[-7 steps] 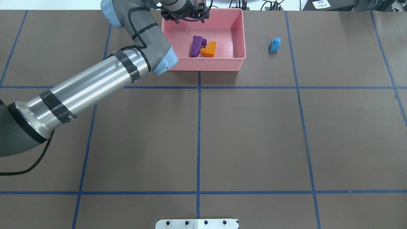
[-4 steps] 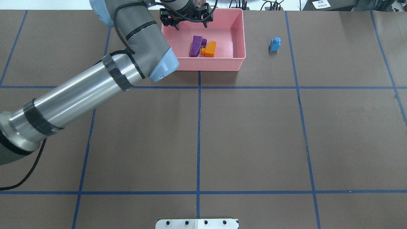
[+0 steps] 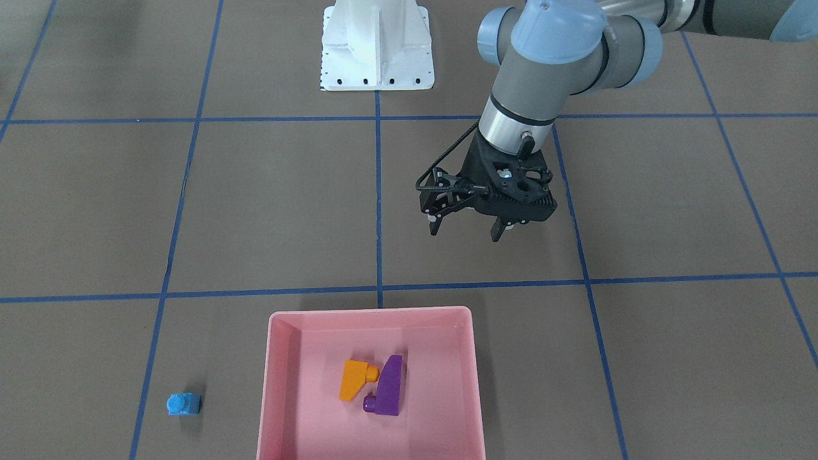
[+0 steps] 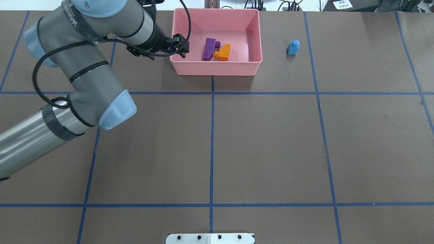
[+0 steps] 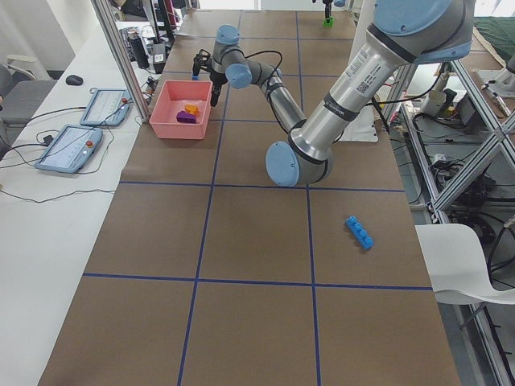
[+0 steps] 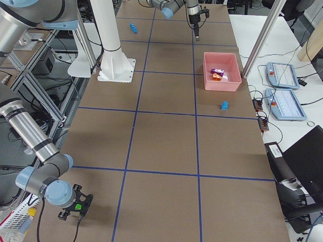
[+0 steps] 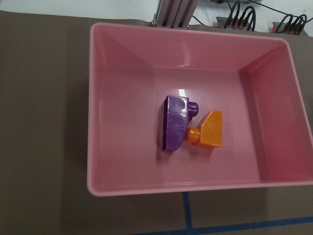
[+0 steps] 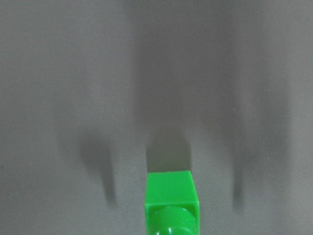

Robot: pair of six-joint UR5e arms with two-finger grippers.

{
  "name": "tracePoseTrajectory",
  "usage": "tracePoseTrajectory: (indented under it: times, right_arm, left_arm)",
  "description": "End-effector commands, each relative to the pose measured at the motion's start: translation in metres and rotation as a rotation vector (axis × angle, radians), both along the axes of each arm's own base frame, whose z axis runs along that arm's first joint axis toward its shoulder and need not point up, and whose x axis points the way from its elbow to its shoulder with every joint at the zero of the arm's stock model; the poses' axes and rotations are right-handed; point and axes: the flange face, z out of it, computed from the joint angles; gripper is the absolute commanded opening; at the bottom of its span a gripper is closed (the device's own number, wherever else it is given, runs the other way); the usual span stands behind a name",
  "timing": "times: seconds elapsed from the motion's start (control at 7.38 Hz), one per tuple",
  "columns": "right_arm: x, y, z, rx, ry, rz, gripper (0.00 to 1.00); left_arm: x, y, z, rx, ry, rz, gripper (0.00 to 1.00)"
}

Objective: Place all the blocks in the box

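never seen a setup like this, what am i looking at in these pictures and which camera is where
Two robot arms work at a brown table. Cameras look from above, opposite, each table end and each wrist. The left tool hangs open and empty near the pink box, which holds a purple block and an orange block. A small blue block stands outside the box; a long blue block lies far off, seen from the left end. The right wrist camera shows a green block close up; the right tool is open and does not grip it.

The grey left arm (image 4: 90, 79) has blue caps (image 4: 117, 112), black cable (image 4: 40, 64) and pincer (image 3: 464, 235).
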Motion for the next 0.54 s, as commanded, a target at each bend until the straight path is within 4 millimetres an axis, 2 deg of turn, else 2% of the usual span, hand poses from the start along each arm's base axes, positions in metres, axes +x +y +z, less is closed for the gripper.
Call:
tracePoseTrajectory:
  times: [0.0,0.14,0.27,0.41]
  right_arm:
    - [0.000,0.007,0.007,-0.014,-0.002,0.009,0.84]
    - [0.000,0.006,0.008,-0.014,-0.005,0.009,0.10]
    - [0.000,-0.001,0.008,-0.002,-0.012,0.010,0.00]
    - [0.000,-0.008,0.003,0.012,-0.015,0.015,0.00]
  left_arm:
    - [-0.048,0.055,0.048,-0.021,-0.032,0.015,1.00]
    - [-0.063,0.074,0.065,-0.045,-0.055,0.018,1.00]
    - [-0.073,0.094,0.096,-0.074,-0.087,0.034,1.00]
    - [-0.093,0.117,0.135,-0.049,-0.148,0.089,0.99]
